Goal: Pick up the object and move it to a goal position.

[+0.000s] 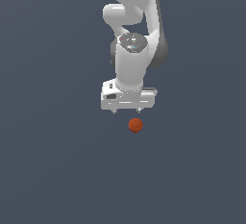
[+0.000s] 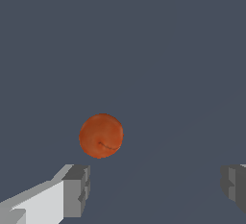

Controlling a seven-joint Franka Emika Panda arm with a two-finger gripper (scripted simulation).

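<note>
The object is a small matte red-orange ball [image 1: 136, 125] lying on the dark grey floor, just in front of the arm in the exterior view. My white gripper [image 1: 127, 111] hangs above and slightly behind it, pointing down, with only short fingertip stubs showing under the hand. In the wrist view the ball [image 2: 101, 135] lies beyond the fingertips, closer to one grey finger pad [image 2: 77, 190] than to the other. The gripper [image 2: 154, 184] is open, its fingers spread wide with nothing between them.
A plain dark grey floor [image 1: 57, 170] fills both views. The white arm [image 1: 134, 31] rises behind the gripper at the top of the exterior view. No other objects or goal marker show.
</note>
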